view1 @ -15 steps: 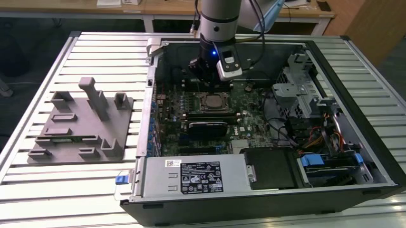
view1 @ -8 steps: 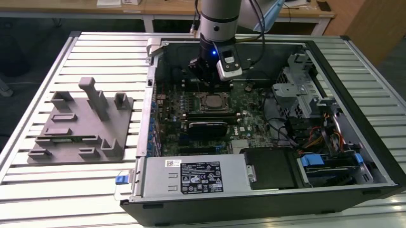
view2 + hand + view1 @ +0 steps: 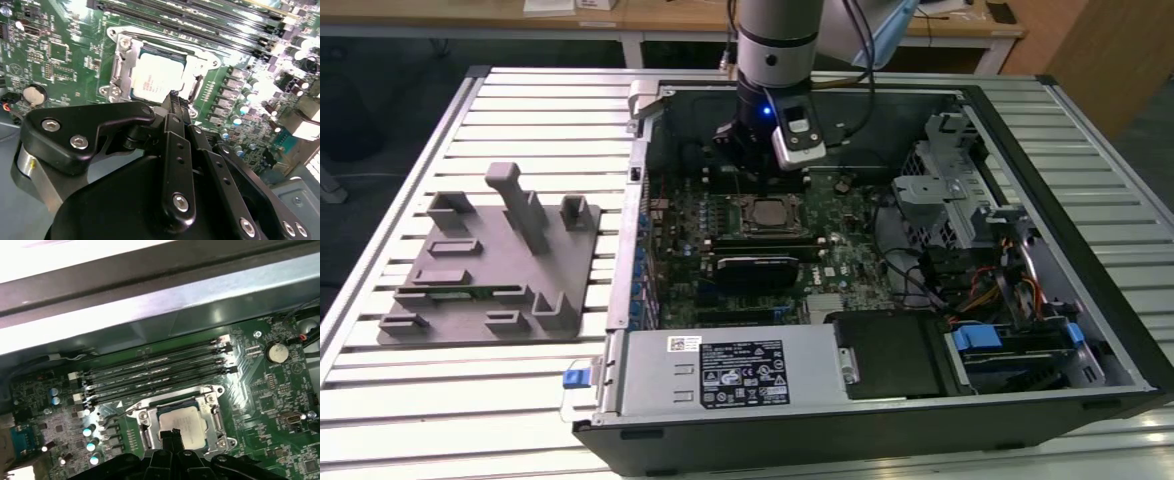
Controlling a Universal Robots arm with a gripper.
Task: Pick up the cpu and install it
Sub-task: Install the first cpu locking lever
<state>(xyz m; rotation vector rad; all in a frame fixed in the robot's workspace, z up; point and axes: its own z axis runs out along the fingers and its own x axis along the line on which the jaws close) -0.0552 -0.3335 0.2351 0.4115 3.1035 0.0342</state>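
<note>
The arm reaches straight down into the open computer case (image 3: 881, 300), its hand (image 3: 175, 100) pressed together just above one cpu (image 3: 157, 77) seated in the socket (image 3: 182, 422); four memory slots (image 3: 155, 372) lie beside it.

cpu (image 3: 159, 76) seated in socket (image 3: 120, 65), fixture tray (image 3: 494, 262) at exterior view's left of case (image 3: 881, 420)

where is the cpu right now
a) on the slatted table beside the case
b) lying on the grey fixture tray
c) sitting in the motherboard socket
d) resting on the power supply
c: in both wrist views the cpu lies flat inside the socket frame on the motherboard, with the tool just above its edge.
</note>
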